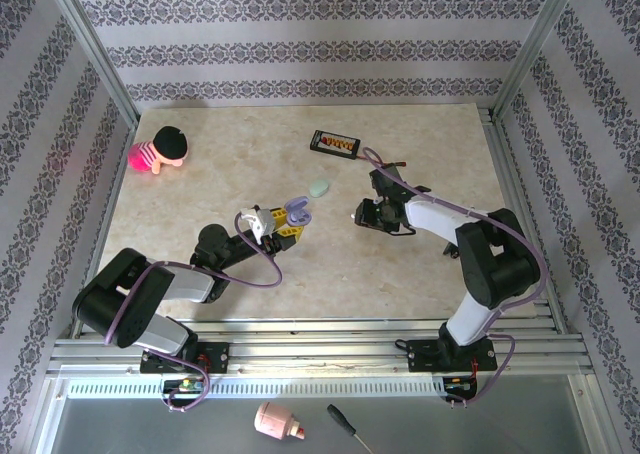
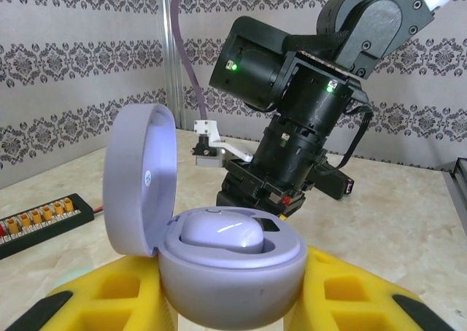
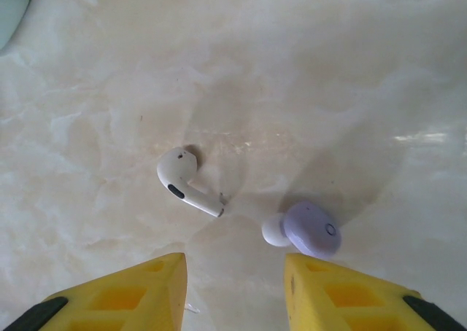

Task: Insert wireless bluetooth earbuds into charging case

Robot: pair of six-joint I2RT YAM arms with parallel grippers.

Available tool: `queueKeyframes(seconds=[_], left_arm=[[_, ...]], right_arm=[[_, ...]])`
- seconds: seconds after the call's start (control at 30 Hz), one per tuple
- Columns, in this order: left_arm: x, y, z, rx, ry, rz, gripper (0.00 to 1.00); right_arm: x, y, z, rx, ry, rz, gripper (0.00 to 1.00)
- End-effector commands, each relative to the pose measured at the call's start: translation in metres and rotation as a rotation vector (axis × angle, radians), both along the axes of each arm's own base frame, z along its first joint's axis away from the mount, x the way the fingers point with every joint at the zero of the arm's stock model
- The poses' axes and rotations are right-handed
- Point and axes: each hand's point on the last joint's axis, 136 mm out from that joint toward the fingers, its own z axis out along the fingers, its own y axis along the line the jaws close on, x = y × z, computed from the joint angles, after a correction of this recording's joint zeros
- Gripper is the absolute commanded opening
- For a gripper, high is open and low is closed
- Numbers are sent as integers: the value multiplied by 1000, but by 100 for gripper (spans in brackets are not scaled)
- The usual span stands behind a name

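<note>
My left gripper is shut on the lavender charging case, its yellow fingers pressing both sides. The case stands with its lid up, and one lavender earbud sits in a well. In the top view that case is at mid-table. My right gripper hangs open over the table, nothing between its fingers. Just beyond them lie a white stemmed earbud and a lavender earbud, the latter close to the right fingertip. The right gripper faces the case from the right.
A mint-green case lies behind the lavender one. A black board with orange connectors rests farther back, and a small doll is at the back left. Off the table's near edge lie a pink object and a screwdriver.
</note>
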Motion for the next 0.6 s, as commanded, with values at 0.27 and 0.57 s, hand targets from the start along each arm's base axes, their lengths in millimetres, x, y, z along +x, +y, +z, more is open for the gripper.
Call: queueKeyframes(seconds=[0.27, 0.57], left_arm=[[-1, 3, 19, -23, -83, 2, 31], [1, 1, 18, -19, -83, -3, 31]], right_arm=[[8, -10, -11, -49, 26, -20, 40], [15, -27, -4, -124, 17, -23, 41]])
